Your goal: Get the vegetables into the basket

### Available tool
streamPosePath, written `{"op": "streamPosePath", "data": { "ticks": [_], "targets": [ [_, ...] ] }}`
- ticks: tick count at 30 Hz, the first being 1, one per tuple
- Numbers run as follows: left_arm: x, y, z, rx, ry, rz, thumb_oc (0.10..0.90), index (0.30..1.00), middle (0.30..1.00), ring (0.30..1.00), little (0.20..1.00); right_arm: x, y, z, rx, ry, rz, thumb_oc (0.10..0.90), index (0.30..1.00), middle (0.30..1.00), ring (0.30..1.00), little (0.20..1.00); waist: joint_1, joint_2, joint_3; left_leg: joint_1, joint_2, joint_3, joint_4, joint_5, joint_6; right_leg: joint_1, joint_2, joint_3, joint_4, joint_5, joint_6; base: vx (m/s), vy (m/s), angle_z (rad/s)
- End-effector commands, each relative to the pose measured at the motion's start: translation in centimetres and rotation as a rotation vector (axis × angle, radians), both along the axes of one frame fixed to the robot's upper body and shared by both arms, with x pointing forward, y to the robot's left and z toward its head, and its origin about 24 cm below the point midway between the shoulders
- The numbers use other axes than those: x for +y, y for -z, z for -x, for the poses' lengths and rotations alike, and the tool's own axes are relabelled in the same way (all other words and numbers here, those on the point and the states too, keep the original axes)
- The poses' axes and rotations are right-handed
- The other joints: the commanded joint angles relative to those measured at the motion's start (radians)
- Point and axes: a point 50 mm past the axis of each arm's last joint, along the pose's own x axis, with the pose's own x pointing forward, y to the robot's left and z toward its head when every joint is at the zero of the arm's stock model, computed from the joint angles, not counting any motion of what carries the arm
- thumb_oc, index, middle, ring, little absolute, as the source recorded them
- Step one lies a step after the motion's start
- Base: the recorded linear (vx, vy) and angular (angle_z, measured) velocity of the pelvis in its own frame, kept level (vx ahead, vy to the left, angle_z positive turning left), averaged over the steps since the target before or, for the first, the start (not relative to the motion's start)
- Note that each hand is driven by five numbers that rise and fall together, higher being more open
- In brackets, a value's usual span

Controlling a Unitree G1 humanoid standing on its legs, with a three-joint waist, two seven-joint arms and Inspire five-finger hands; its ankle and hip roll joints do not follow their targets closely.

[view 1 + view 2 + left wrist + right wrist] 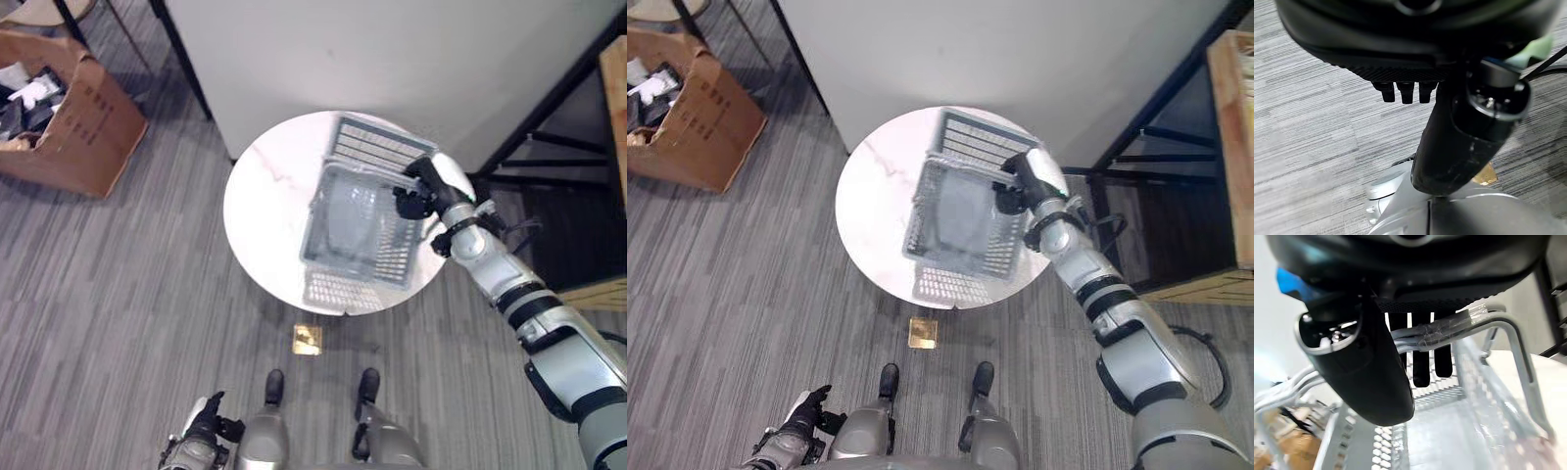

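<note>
A grey wire basket (315, 227) rests tilted on the round white table (265, 196), and its mesh bottom (1440, 431) looks empty. My right hand (419, 196) reaches over the basket's far right corner. In the right wrist view the taped wire handle (1469, 323) runs between the thumb (1366, 382) and the fingers (1420, 367), which are straight, not closed round it. No vegetables are visible on the table or in the basket. My left hand (206, 423) hangs low by my side, relaxed and holding nothing, with carpet (1312, 117) past it.
An open cardboard box (78, 122) full of odds and ends stands on the carpet at the far left. A white wall (392, 59) rises behind the table. Black shelf frames (549, 127) and wooden boards (1229, 147) stand to the right. A small yellow object (307, 340) lies on the floor below the table.
</note>
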Motion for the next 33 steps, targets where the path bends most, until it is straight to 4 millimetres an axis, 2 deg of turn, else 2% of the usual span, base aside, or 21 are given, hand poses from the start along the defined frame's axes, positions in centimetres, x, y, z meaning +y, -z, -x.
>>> {"op": "streamPosePath", "data": {
  "ticks": [1,4,11,16,18,25,29,30,33],
  "targets": [
    [-0.2,0.5,1.3,0.071,0.064,-0.007,0.9,1.0,1.0,1.0,1.0,1.3,-7.8,0.0,-0.297,-0.127,-0.176,0.4,0.3,0.3,0.3,0.3,0.012,-0.048,-0.04,0.005,-0.001,0.019,-0.02,-0.011,0.028,0.079,-0.064,0.033,-0.001,-0.014,0.065,0.01,0.001,-0.04],
    [-0.1,0.7,1.8,0.089,0.058,-0.003,0.9,1.0,1.0,1.0,1.0,1.7,-7.2,0.7,-0.287,-0.166,-0.215,0.4,0.3,0.3,0.3,0.3,0.007,-0.049,-0.05,0.017,0.0,0.028,-0.02,-0.015,0.027,0.087,-0.064,0.034,-0.001,-0.016,0.066,0.0,0.005,-0.07],
    [0.2,0.9,3.2,0.129,0.053,0.01,0.9,1.0,1.0,1.0,1.0,1.9,-6.2,2.8,-0.248,-0.282,-0.175,0.4,0.3,0.3,0.3,0.3,-0.013,-0.048,-0.08,0.043,0.0,0.044,-0.02,-0.022,0.026,0.103,-0.064,0.043,-0.001,-0.017,0.069,-0.01,0.006,-0.03],
    [0.8,1.0,4.1,0.166,0.053,0.003,0.9,1.0,1.0,1.0,1.0,1.6,-5.5,4.1,-0.214,-0.337,-0.082,0.4,0.3,0.3,0.3,0.3,-0.03,-0.053,-0.097,0.057,0.001,0.055,-0.02,-0.025,0.024,0.113,-0.068,0.047,-0.001,-0.014,0.074,-0.01,0.0,-0.05],
    [1.1,1.0,4.3,0.177,0.049,-0.007,0.9,1.0,1.0,1.0,1.0,1.0,-5.4,4.7,-0.197,-0.349,0.004,0.4,0.3,0.3,0.3,0.3,-0.039,-0.058,-0.108,0.069,0.001,0.063,-0.02,-0.029,0.023,0.118,-0.07,0.05,-0.001,-0.012,0.075,-0.01,-0.007,-0.07],
    [1.3,1.0,4.7,0.192,0.066,-0.015,0.9,1.0,1.0,1.0,1.0,-0.2,-4.3,5.4,-0.146,-0.334,0.049,0.4,0.3,0.3,0.3,0.3,-0.051,-0.058,-0.12,0.082,0.001,0.078,-0.02,-0.033,0.025,0.122,-0.073,0.058,-0.001,-0.007,0.079,-0.01,0.003,-0.08],
    [1.1,1.0,4.8,0.187,0.083,-0.013,0.9,1.0,1.0,1.0,1.0,-1.2,-4.0,5.8,-0.132,-0.309,0.145,0.4,0.3,0.3,0.3,0.3,-0.059,-0.057,-0.124,0.091,0.001,0.086,-0.02,-0.036,0.027,0.123,-0.074,0.063,-0.001,-0.004,0.081,0.0,0.005,-0.06],
    [1.1,1.1,4.9,0.19,0.101,-0.017,0.9,1.0,1.0,1.0,1.0,-2.2,-3.6,6.0,-0.128,-0.275,0.205,0.4,0.3,0.3,0.3,0.3,-0.066,-0.057,-0.127,0.099,0.001,0.089,-0.02,-0.04,0.029,0.126,-0.075,0.066,-0.001,-0.002,0.083,0.01,0.007,-0.05],
    [0.9,1.1,4.9,0.192,0.114,-0.02,0.9,1.0,1.0,1.0,1.0,-2.8,-3.1,6.2,-0.12,-0.249,0.234,0.4,0.3,0.3,0.3,0.3,-0.071,-0.055,-0.126,0.108,0.0,0.091,-0.02,-0.043,0.032,0.132,-0.076,0.07,-0.001,-0.003,0.083,0.01,0.003,-0.02]
  ]
}}
